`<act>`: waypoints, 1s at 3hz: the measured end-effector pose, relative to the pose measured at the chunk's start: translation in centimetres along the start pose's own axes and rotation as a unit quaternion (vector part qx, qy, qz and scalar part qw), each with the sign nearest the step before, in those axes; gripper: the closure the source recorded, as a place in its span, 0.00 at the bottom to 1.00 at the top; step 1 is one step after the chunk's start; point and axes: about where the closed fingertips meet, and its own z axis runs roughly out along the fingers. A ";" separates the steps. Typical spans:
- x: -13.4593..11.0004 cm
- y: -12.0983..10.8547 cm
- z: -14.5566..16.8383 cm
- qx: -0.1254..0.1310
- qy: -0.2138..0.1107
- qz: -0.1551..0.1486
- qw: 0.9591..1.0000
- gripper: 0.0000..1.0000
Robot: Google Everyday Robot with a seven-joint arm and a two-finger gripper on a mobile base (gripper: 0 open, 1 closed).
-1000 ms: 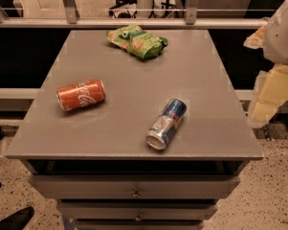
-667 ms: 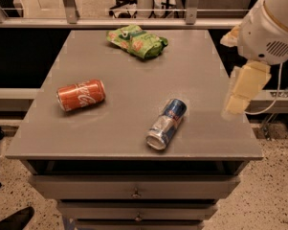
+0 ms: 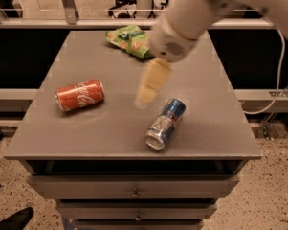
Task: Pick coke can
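Observation:
The coke can is orange-red with white lettering and lies on its side at the left of the grey table top. My gripper hangs from the white arm over the middle of the table, pale and blurred. It is to the right of the coke can, apart from it, and just up and left of the blue-and-silver can.
A slim blue-and-silver can lies on its side at the front right of the middle. A green snack bag lies at the back of the table. Drawers sit below the front edge. A cable runs down at the right.
The arm has swung in from the right edge to over the middle of the table, toward the coke can. The cans and the bag have not moved.

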 end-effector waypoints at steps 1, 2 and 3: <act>-4.9 -0.2 3.8 -0.024 -0.037 -0.017 0.999 0.00; -9.7 0.6 7.5 -0.036 -0.055 -0.049 0.997 0.00; -9.7 0.9 7.8 -0.034 -0.056 -0.049 0.997 0.00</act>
